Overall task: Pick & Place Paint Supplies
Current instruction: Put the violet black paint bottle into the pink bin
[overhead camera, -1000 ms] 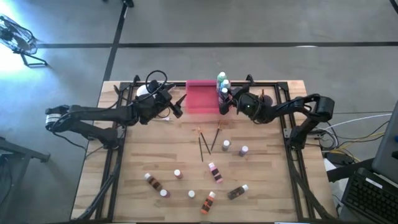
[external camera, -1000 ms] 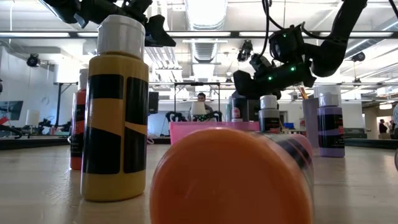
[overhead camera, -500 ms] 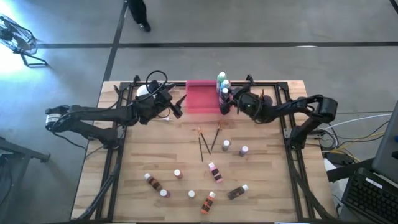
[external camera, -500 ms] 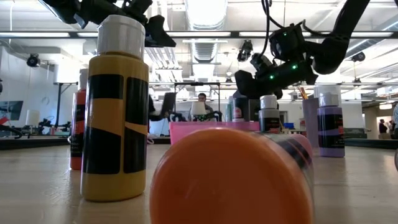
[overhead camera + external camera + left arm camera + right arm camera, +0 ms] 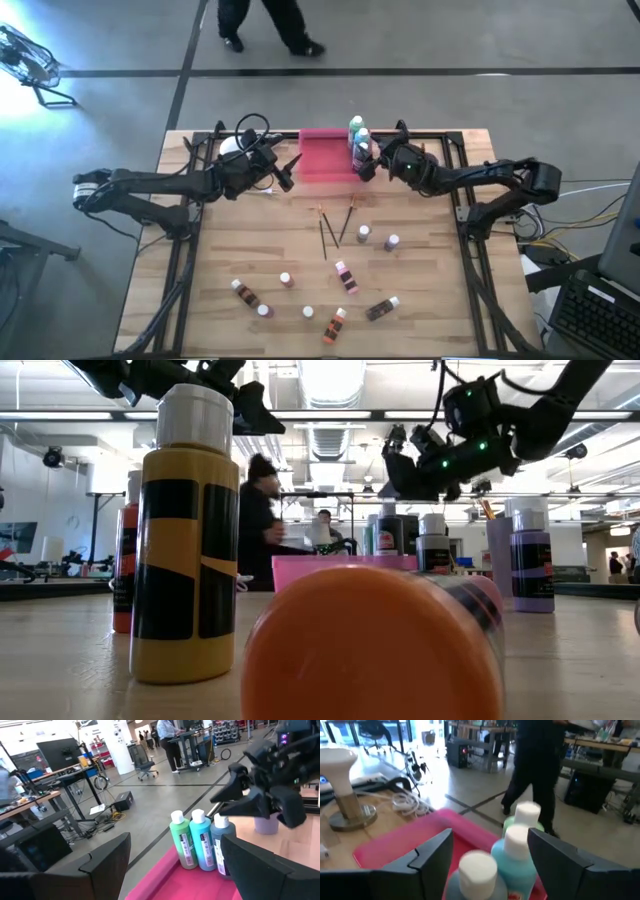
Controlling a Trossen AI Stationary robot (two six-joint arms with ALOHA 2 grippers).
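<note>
Your right gripper (image 5: 364, 166) stands over the right edge of the pink tray (image 5: 322, 160), its fingers (image 5: 432, 857) spread wide and holding nothing. Directly in front of and below it, three bottles stand in a row inside the tray along that right wall: a dark one (image 5: 476, 877) nearest the gripper, then a blue bottle (image 5: 516, 855), then a green bottle (image 5: 526, 817) at the far end. The dark bottle's white cap sits between the open fingers but clear of them.

Your left gripper (image 5: 290, 168) hangs at the tray's left edge, also wide open and empty, facing the same three bottles across the tray.

Nearer you on the table, paintbrushes (image 5: 335, 225) lie close together, and small white-capped bottles (image 5: 345, 276) are scattered well apart from both grippers.
</note>
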